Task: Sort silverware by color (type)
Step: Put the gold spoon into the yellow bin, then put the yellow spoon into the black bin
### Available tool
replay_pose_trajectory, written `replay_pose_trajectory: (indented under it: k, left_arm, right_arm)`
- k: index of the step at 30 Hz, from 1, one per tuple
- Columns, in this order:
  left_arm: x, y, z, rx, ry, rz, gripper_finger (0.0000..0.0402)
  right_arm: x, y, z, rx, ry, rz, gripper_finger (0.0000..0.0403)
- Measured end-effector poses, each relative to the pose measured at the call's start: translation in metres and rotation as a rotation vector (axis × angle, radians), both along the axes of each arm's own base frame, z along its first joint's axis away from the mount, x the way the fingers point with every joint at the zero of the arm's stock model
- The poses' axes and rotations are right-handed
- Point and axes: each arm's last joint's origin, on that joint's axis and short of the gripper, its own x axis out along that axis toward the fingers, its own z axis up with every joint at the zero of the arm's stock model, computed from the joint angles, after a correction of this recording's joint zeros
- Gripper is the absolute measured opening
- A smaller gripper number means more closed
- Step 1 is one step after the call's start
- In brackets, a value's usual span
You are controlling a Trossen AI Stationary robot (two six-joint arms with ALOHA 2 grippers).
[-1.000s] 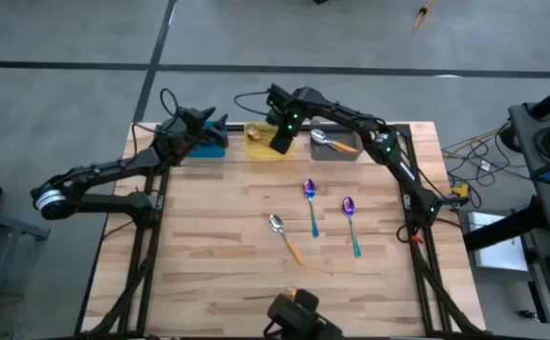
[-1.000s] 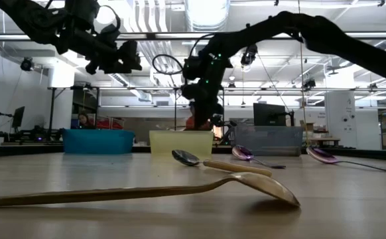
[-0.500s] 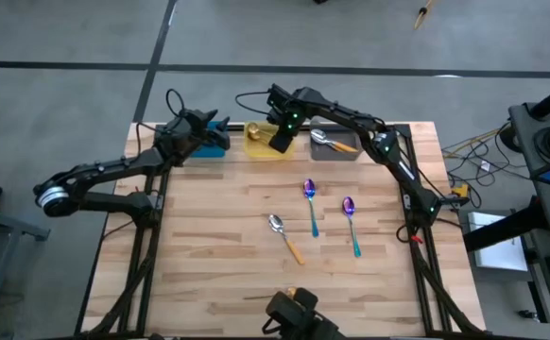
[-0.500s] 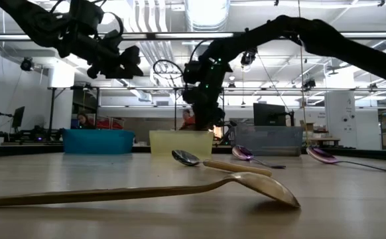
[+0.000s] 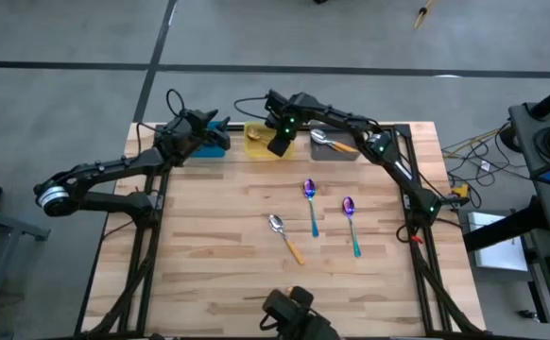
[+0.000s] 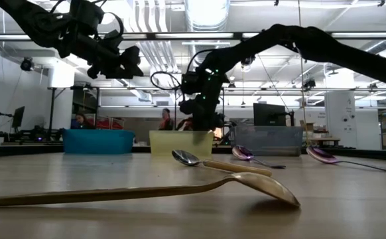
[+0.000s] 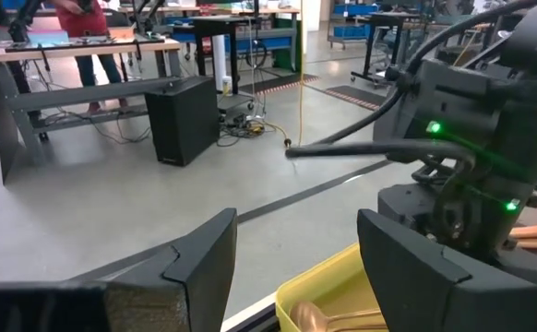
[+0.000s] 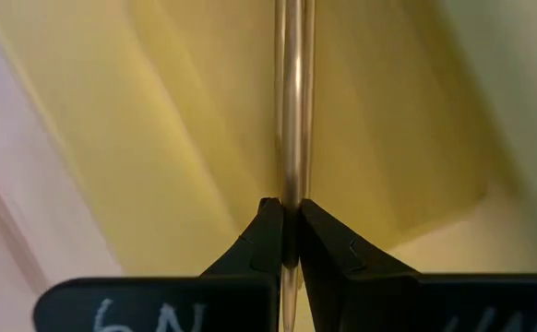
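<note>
So from my seat the gold spoon [image 8: 293, 101] is pinched by its handle right between the right gripper [image 8: 284, 219] fingertips, jaws clenched tight on it, and the rest of the spoon runs straight out ahead of the jaws down into the yellow bin [image 8: 185, 120]. The bin's sloped walls sit close on both sides of the handle, so there isn't much sideways slack in there. From above, that gripper [image 5: 279, 144] hangs over the yellow bin [image 5: 259, 147], between the blue bin [image 5: 214, 145] and the gray bin [image 5: 336, 149], all three lined up along the table's far edge.

The left gripper [image 7: 296, 254] is up in the air over the blue bin, jaws half open with nothing in them; past its fingertips I can see the yellow bin's rim [image 7: 328, 277] with another gold spoon's bowl [image 7: 310, 316] inside, and the right arm's wrist just beyond.

Out on the open table [image 5: 209, 246]: two purple-blue spoons with teal handles [image 5: 311, 203] [image 5: 351, 222] lie side by side, an orange-handled spoon [image 5: 285, 236] is near them, all well apart from both grippers. One more gold spoon [image 6: 180, 189] lies by the near edge. Orange-handled spoons [image 5: 332, 142] already sit in the gray bin. Plenty of bare wood around the loose ones.
</note>
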Motion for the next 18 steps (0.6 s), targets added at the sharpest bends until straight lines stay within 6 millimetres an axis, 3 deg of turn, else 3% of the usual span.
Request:
replay_pose_trajectory:
  k: [8,18]
  left_arm:
    - [0.0000,0.0000,-0.0001,-0.001,0.000,0.000,0.0206]
    - [0.0000,0.0000,-0.0003,-0.009,-0.008,0.001,0.0206]
  right_arm:
    - [0.0038,-0.0026,-0.0073,-0.008,-0.016,-0.006,0.0023]
    - [0.0038,-0.0026,-0.0045,-0.009,-0.024,-0.019,0.0122]
